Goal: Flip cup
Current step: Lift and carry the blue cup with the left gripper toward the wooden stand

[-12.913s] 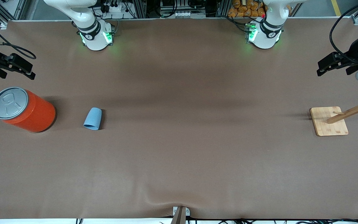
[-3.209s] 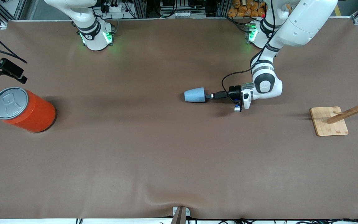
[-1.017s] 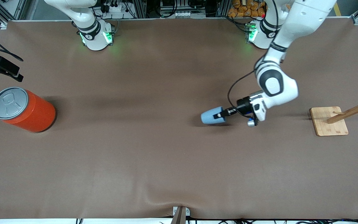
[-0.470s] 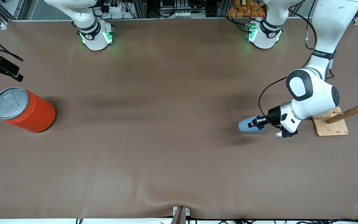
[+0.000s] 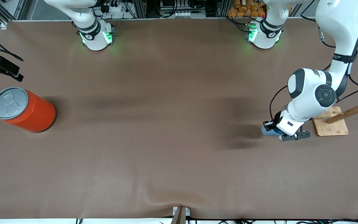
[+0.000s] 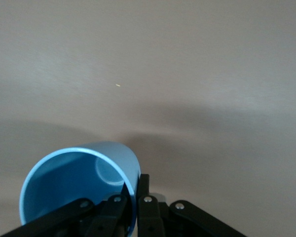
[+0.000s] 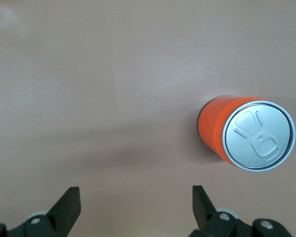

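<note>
Left end effector (image 6: 137, 207) pinches the cup (image 6: 79, 185) wall, fingers nearly closed, over the bench (image 5: 166, 155). Right end effector (image 7: 133, 207) waits, wide open, empty.

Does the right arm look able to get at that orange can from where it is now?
Probably yes. The right gripper hangs open beside the orange can, with only bare table between. The left gripper holds the cup at its own end, well clear.

Brown matte table cover (image 5: 166, 140), wrinkled at the camera edge. Aluminium framing (image 5: 8, 9) and cabling along the bases' edge; possibly orange packets (image 5: 244, 9) there.
</note>
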Controlling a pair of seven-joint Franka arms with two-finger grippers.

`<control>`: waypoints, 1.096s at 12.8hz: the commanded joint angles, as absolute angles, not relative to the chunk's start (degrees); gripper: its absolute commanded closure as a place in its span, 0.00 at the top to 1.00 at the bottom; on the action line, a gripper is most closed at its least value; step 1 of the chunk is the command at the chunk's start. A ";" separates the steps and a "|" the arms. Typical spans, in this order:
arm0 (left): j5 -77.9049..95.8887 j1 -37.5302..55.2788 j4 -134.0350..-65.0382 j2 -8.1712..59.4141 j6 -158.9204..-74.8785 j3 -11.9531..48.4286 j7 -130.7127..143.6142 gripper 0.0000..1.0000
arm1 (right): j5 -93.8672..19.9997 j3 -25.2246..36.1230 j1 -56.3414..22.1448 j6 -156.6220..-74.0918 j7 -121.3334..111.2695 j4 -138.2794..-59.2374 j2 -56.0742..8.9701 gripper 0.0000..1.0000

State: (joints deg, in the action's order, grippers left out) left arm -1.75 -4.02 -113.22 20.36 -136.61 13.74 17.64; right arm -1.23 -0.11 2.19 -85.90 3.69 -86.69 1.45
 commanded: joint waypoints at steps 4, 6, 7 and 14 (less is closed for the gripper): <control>-17.13 -4.74 -113.47 22.15 -136.58 12.66 27.85 0.00 | -1.49 -0.53 3.08 -84.90 2.81 -85.52 0.97 1.00; -17.23 -5.18 -113.47 22.93 -137.19 12.66 29.00 0.00 | -1.49 -0.53 2.99 -84.73 2.73 -85.52 0.97 1.00; -17.23 -5.19 -113.47 23.20 -137.89 12.66 29.44 0.00 | -1.49 -0.61 2.99 -84.73 2.72 -85.52 0.97 1.00; -17.05 -6.42 -112.68 24.87 -138.08 12.74 31.55 0.61 | -1.49 -0.62 3.08 -84.73 2.81 -85.52 0.97 1.00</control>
State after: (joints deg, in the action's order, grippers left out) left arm -15.61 -6.07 -113.36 24.35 -137.47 12.32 29.64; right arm -1.23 -0.11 2.19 -85.60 3.69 -86.69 1.44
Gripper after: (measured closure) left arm 0.877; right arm 0.000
